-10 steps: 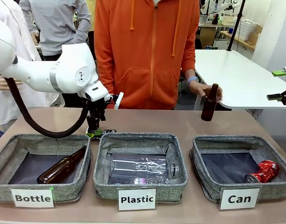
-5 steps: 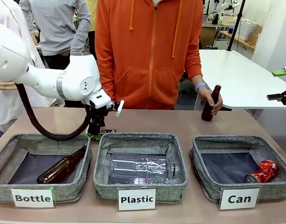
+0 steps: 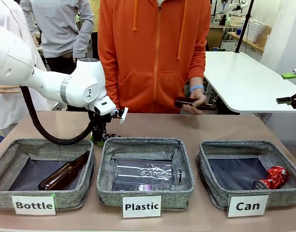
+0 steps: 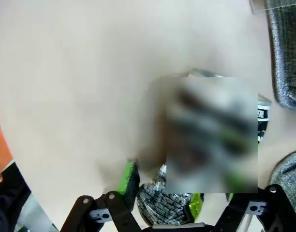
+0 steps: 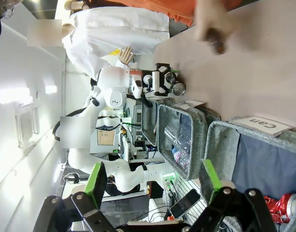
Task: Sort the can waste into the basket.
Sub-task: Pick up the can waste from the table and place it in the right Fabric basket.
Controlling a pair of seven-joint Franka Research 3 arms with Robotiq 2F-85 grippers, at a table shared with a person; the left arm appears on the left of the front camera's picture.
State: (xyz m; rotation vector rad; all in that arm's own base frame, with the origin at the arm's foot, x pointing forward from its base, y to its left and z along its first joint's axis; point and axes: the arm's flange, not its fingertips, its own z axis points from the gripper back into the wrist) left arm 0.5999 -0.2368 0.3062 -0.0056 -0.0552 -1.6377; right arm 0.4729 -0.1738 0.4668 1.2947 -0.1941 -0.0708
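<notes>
Nearest me sits the Can basket (image 3: 212, 191), with the red can (image 3: 271, 177) lying in its right end. My right claw (image 5: 153, 183) stands wide, nothing between its pads, facing that basket. Farther back and well to the left of the Can basket, my left claw (image 4: 172, 203) is clamped on the black and silver can (image 4: 155, 205) (partly blurred) low at the bench (image 3: 186, 126). Beyond the basket, a person's hand (image 3: 199, 99) holds a brown bottle (image 3: 186, 102) sideways
</notes>
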